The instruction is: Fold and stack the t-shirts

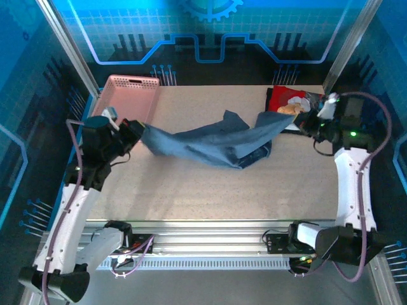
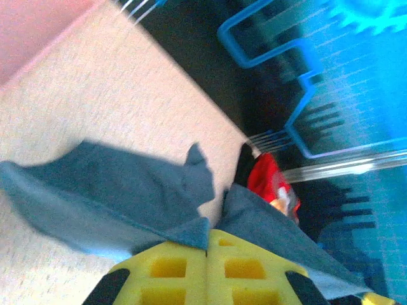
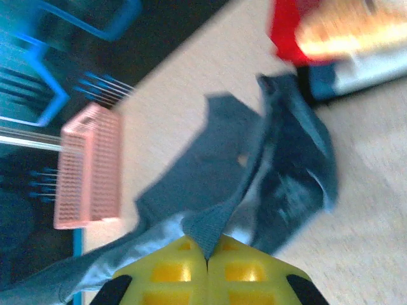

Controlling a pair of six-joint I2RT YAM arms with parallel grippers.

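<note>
— Slate-blue cloth first: from the top view we are seeing the blue shirt (image 1: pixel 216 145) hanging stretched over the table (image 1: pixel 191 190). It runs between the left gripper (image 1: pixel 141 132) and the right gripper (image 1: pixel 305 121), its middle sagging low.
— And we are finding the red shirt (image 1: pixel 284 101) lying at the far right corner, with the pink basket (image 1: pixel 130 95) at the far left.
— In the left wrist view we are watching the yellow fingers (image 2: pixel 172 267) pressing together on an edge of the blue shirt.
— In the right wrist view we are noting the same: yellow fingers (image 3: pixel 241 270) clamped on a fold of the blue shirt, with the red shirt lying beyond it.
</note>
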